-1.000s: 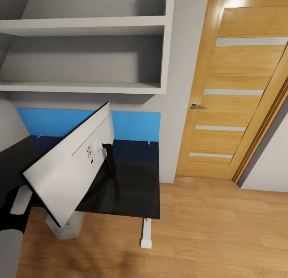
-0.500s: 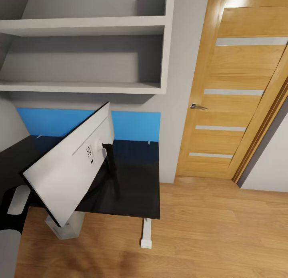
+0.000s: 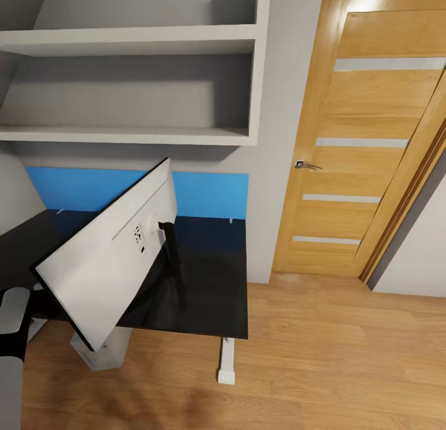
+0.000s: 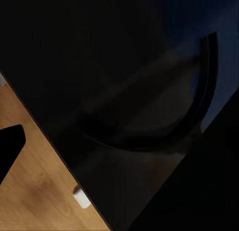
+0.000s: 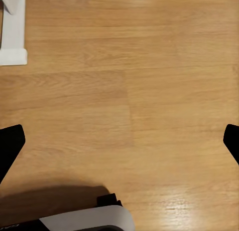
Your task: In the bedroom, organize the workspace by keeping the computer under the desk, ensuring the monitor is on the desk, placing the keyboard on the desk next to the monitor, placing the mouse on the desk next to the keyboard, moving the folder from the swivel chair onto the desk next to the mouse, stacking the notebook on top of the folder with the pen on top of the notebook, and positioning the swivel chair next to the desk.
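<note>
Monitor (image 3: 108,266) lower left, standing on desk (image 3: 210,293), white back toward camera. Computer (image 3: 99,354) tucked beneath, as task wants. Right gripper (image 5: 119,141) spread, empty over floor; left jaws' state unclear.

In the head view, the robot's left arm (image 3: 12,331) has moved left, toward nine o'clock: its pale grey link, which a second ago lay against the near edge of the desk (image 3: 204,281) below the low corner of the monitor (image 3: 111,263), now sits further out at the picture's edge.
</note>
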Controlling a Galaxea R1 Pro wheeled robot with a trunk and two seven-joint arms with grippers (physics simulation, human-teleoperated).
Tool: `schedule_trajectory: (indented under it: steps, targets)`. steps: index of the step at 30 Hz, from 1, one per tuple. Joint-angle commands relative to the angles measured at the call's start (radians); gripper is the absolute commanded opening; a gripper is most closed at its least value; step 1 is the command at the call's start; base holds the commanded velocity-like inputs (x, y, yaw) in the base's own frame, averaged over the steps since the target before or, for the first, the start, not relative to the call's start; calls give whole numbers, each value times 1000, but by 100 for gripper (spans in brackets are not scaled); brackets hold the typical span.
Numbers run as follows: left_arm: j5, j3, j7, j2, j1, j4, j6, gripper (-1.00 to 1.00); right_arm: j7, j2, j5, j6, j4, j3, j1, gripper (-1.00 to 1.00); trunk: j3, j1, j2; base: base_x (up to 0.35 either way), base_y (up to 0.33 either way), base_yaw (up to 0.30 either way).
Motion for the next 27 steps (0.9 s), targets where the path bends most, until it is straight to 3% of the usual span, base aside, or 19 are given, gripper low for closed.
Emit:
schedule_trajectory:
  steps: [1,27]
  targets:
    - [10,2,9,0,-1,-5,4,100,4,0,-7,-5,2,-1,-1,100,-1,0,-1,0,0,0]
    - [12,8,8,0,-1,-21,6,100,4,1,-7,-4,2,0,-1,100,7,0,-1,0,0,-46]
